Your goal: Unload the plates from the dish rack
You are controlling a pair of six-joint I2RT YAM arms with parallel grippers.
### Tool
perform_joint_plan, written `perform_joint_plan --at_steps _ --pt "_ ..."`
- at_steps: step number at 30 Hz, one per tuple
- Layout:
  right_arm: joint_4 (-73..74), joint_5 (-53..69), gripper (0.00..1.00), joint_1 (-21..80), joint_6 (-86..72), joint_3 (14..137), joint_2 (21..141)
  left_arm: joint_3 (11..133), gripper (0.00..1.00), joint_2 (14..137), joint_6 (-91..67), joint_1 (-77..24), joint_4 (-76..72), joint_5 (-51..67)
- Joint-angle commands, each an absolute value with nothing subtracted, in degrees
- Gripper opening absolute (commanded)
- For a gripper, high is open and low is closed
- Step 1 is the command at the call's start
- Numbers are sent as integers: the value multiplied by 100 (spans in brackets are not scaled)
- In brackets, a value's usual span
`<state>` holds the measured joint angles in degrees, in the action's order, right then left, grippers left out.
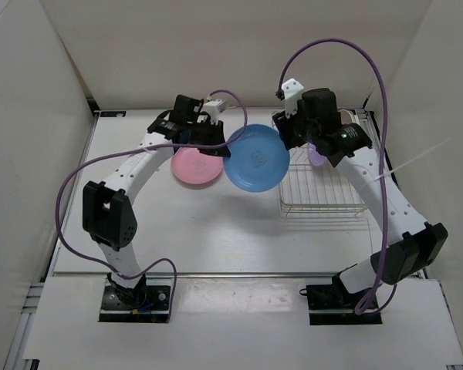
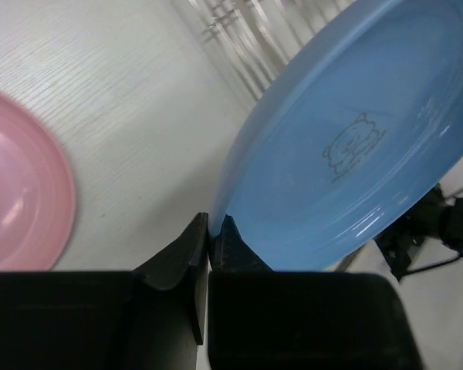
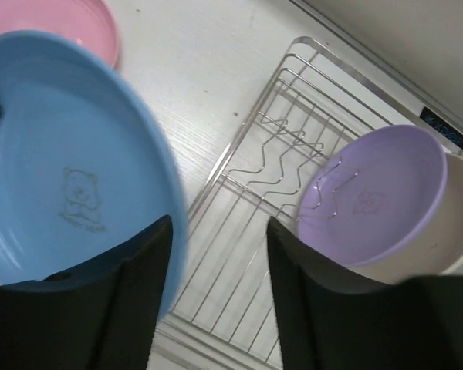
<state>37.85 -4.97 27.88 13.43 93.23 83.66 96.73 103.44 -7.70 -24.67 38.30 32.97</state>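
Left gripper (image 2: 209, 230) tight on blue plate (image 2: 355, 139)

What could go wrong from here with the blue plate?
1. The left fingers pinch the blue plate only at its thin rim, and it hangs tilted; it may pivot or slip.
2. The right fingers stand open, one close against that plate's edge; pulling away could knock it.
3. The pink plate lies just beside; setting down may clip it.

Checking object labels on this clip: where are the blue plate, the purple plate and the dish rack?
blue plate (image 1: 256, 158), top external view, centre of its face.
purple plate (image 3: 378, 193), right wrist view, middle of its inner face.
dish rack (image 3: 239, 247), right wrist view, bare part of its grid base.
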Motion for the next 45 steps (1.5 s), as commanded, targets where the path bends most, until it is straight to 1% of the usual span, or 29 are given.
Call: perform_joint_plan --at_steps 1,3,5,7,8,9,10,14,21,28,34,45 --pt "3674 -1053 58 2777 1310 9466 8551 9056 11 9547 -1010 -2496 3560 2377" --pt "3674 -1404 64 2777 1310 9466 8640 8747 11 9335 -1063 -2330 3446 2093" --pt "3622 -1616 67 2777 1310 9466 8771 8317 11 9036 -1204 -1935 3332 1899" --pt "3621 -1818 67 2777 1310 9466 8771 8131 11 8886 -1396 -1558 3279 1898" --pt "3569 -1819 67 2777 1310 9466 8771 8078 11 8825 -1476 -1129 3278 1898" --pt "3568 -1872 67 2725 1310 9466 8771 8077 11 8824 -1572 -899 3278 2020" --pt "3568 -1872 67 2725 1310 9466 8711 8077 11 8955 -1817 -444 3278 2283" --pt "3463 -1925 67 2672 1310 9413 8657 8419 11 9507 -2100 209 3401 2838" --pt "3463 -1986 67 2672 1362 9290 8481 9420 11 11054 -2101 396 3910 3120" --pt "3463 -1986 67 2672 1310 9352 8376 10255 11 11864 -2153 396 4280 3077" --pt "3463 -1934 67 2672 1310 9299 8323 10327 11 12059 -2101 281 4403 2804" --pt "3463 -1934 67 2672 1310 9299 8156 10090 11 12278 -2101 53 4403 2752"
